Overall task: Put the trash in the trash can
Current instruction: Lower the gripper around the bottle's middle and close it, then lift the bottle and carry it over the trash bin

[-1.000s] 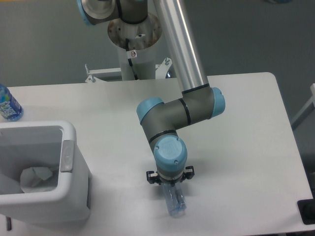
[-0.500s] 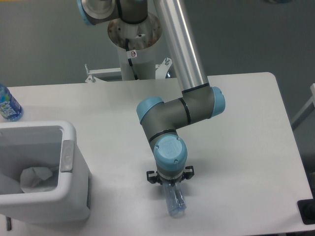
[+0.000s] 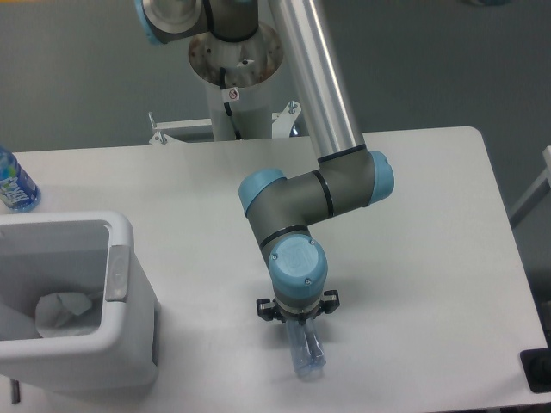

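Below, gripper [image 3: 299, 320] over crushed clear plastic bottle [image 3: 305, 354], smooth white table [image 3: 430, 224]

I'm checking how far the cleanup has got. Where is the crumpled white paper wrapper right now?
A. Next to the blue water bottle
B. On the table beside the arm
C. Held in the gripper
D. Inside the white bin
D: the crumpled white paper wrapper lies at the bottom of the white bin, at the table's left.
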